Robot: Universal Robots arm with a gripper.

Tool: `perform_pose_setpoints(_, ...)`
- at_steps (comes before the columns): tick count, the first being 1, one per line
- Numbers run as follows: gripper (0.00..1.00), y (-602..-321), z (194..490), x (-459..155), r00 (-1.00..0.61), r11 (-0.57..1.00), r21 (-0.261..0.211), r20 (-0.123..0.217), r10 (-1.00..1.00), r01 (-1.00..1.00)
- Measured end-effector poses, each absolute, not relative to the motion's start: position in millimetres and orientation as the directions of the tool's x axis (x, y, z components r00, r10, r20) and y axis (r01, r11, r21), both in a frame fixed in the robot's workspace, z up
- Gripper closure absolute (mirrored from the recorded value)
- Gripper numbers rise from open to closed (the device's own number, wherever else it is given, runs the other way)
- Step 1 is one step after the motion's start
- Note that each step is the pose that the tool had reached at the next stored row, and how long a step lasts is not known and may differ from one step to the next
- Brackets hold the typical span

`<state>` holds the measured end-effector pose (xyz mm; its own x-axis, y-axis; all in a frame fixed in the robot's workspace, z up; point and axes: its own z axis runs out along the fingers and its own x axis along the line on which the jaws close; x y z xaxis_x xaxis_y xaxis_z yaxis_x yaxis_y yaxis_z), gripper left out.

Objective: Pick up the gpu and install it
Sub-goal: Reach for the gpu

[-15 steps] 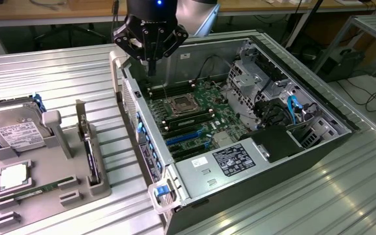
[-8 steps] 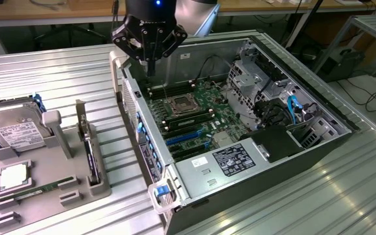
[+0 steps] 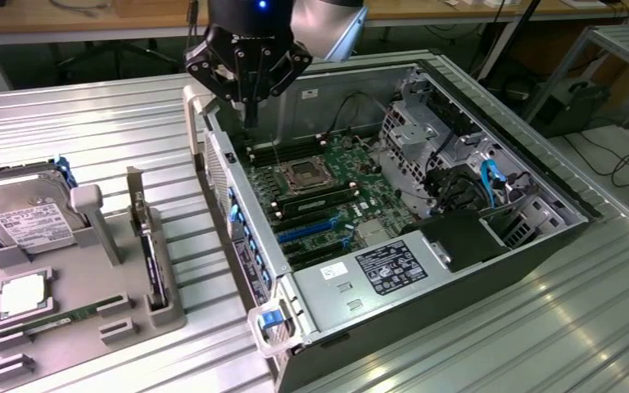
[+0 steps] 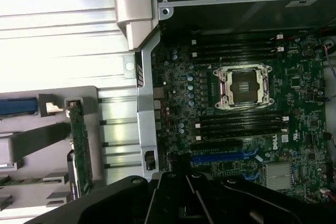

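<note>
The gpu (image 3: pixel 143 233) stands on edge in a slot of the grey holder (image 3: pixel 85 315) at the exterior view's left, silver bracket upward. In the wrist view the gpu (image 4: pixel 81 148) is a thin green strip beside the case wall. My gripper (image 3: pixel 251 110) hangs above the rear corner of the open computer case (image 3: pixel 555 217), over the motherboard's (image 3: pixel 320 196) memory slots, well apart from the gpu. Its black fingers (image 4: pixel 157 203) are shut together with nothing between them. Blue expansion slots (image 4: pixel 220 157) lie just ahead of the fingers, below the CPU socket (image 4: pixel 245 86).
A silver hard drive (image 3: pixel 25 217) with a white label, a CPU and a narrow memory stick (image 3: pixel 58 318) also sit in the holder. The power supply (image 3: pixel 391 274) and drive cage (image 3: pixel 424 131) crowd the case's sides. The ribbed metal table (image 3: pixel 96 123) surrounds everything.
</note>
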<state>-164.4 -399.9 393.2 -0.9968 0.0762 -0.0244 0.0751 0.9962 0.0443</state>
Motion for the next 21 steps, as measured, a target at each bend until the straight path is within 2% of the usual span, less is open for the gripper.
perform_pose_setpoints(21, 0.89, -401.8, 393.2, -174.7, -0.997, 0.996, 0.044, -0.024, 0.076, 0.075)
